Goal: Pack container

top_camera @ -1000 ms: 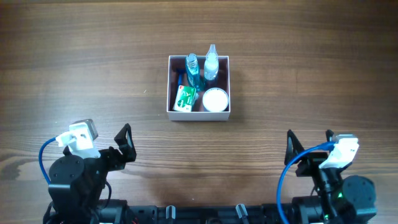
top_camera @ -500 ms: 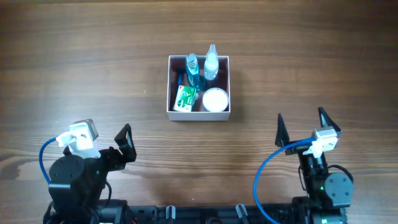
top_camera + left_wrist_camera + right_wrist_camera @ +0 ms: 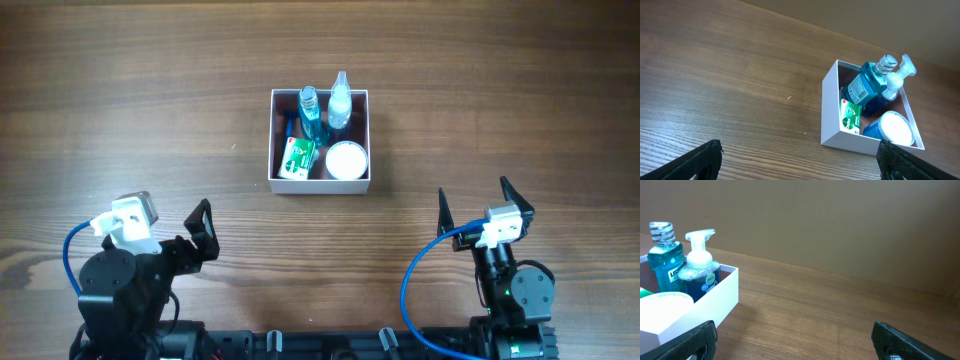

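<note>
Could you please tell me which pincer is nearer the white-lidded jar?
Right. In the overhead view the right pincer is below and right of the jar; the left pincer is farther, below and left.

Soft, even light falls from above on the wooden table [image 3: 150, 100], bright enough throughout, with no hard glare on the grain. The container [image 3: 320, 186] throws only a faint, blurred shadow on the wood just beside it in the right wrist view. The overhead view is sharp. Both wrist views are slightly softer, and the white jar lid [image 3: 897, 127] looks nearly washed out.
</note>
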You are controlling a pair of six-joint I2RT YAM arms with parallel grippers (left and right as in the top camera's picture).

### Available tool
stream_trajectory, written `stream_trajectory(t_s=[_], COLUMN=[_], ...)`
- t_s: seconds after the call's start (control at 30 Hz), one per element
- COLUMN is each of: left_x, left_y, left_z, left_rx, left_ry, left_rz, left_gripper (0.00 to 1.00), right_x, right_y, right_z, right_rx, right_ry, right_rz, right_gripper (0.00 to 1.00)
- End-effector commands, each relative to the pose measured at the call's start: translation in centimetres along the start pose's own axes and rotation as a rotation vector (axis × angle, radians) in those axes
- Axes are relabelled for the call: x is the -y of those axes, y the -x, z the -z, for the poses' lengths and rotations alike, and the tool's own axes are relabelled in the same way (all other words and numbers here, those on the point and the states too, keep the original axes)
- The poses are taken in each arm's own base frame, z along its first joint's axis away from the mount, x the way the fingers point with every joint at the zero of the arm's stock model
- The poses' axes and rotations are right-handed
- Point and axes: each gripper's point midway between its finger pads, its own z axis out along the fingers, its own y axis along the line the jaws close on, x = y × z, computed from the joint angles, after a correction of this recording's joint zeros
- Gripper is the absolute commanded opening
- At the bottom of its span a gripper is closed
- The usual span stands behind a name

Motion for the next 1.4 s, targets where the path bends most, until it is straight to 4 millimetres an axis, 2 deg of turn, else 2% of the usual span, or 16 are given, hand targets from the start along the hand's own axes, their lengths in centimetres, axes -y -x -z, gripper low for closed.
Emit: stream_trajectory(t_s=[0.0,0.77,0.93,1.0,1.1,1.37], left_x=[0.1,0.1,-0.5,-0.6,-1.0,1.3], left_y=[-0.3,-0.3,-1.9,-3.1,-4.7,-3.4], left_z=[-0.1,-0.1,0.0,-0.4,-1.9,-5.1], left_rx=[-0.004,-0.005,-0.046,-0.057,-0.027,0.283], left_ry=[-0.009,-0.009,0.005,-0.007,-0.023,-0.205], left_rz=[0.011,0.011,0.008,0.006,0.002,-0.158], left_gripper=[1.00,1.00,1.00,1.00,1.00,1.00], right_x=[0.3,0.2,0.2,0.2,0.2,0.2], right_y=[0.2,0.1,0.1,0.1,0.1,0.1], right_z=[0.1,0.0,0.0,0.0,0.0,0.0], right_rx=[0.010,0.004,0.004,0.004,0.004,0.004], right_ry=[-0.013,-0.012,-0.012,-0.012,-0.012,-0.012], right_rz=[0.017,0.016,0.016,0.016,0.016,0.016], right_gripper=[1.00,1.00,1.00,1.00,1.00,1.00])
